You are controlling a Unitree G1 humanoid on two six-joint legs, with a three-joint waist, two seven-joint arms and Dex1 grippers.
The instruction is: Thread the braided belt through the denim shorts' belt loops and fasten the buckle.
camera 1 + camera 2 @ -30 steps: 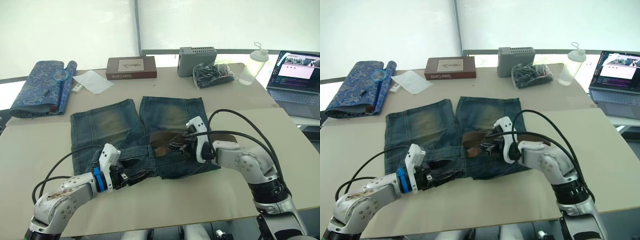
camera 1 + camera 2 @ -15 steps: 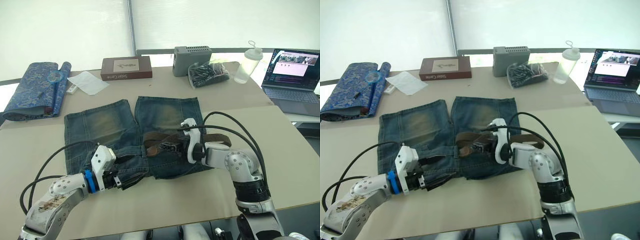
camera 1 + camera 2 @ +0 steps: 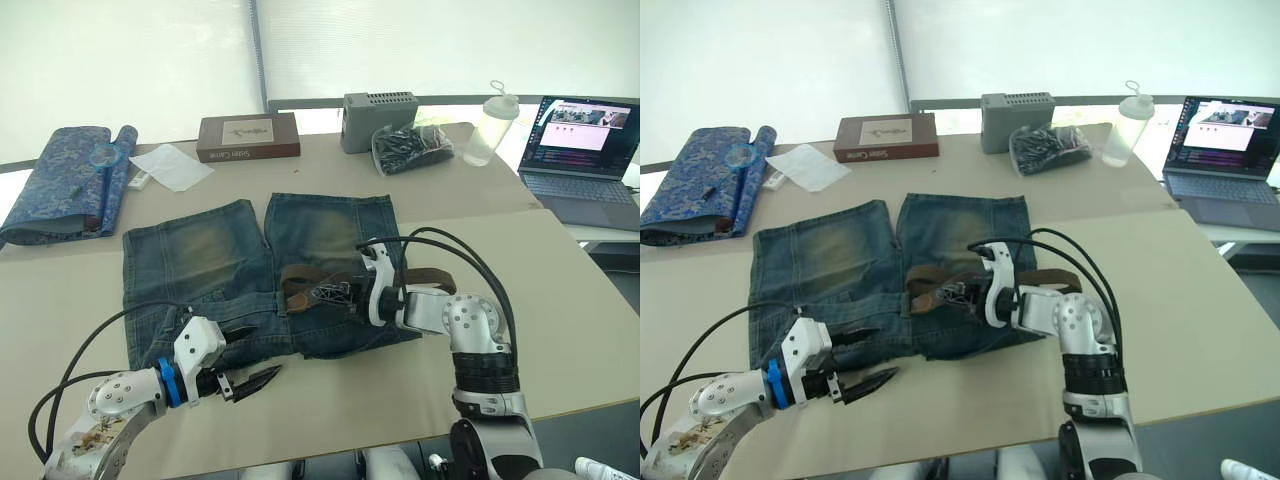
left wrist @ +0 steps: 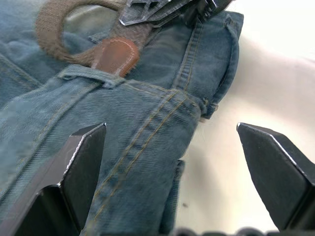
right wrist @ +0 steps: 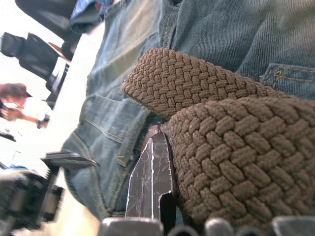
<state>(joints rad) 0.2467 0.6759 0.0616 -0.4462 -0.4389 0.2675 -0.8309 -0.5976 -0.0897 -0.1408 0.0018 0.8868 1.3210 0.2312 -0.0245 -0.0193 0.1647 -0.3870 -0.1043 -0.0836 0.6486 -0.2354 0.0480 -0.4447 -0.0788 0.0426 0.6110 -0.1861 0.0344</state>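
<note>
Denim shorts [image 3: 230, 270] lie flat on the beige desk [image 3: 560, 300], faded blue with yellowish worn patches on both wide legs, the legs pointing away from the robot and the waistband toward its near edge. Across the waistband area, toward the robot's right, rests the braided belt [image 3: 305, 283], a dark brown woven strap bent into a loop, with more of the strap showing beyond the right arm. In the left wrist view a smooth brown leather tab [image 4: 114, 55] of the belt sits just above a belt loop [image 4: 88, 73], a narrow denim strip stitched across the waistband. The right end effector [image 3: 338, 294] is over the shorts at the belt, its fingers pressed together on the braided strap, whose weave fills the right wrist view beside one dark finger [image 5: 150, 182]. The left end effector [image 3: 245, 362] hovers at the near edge of the shorts with its fingers spread wide, one over the denim and the other over the bare desk, holding nothing.
</note>
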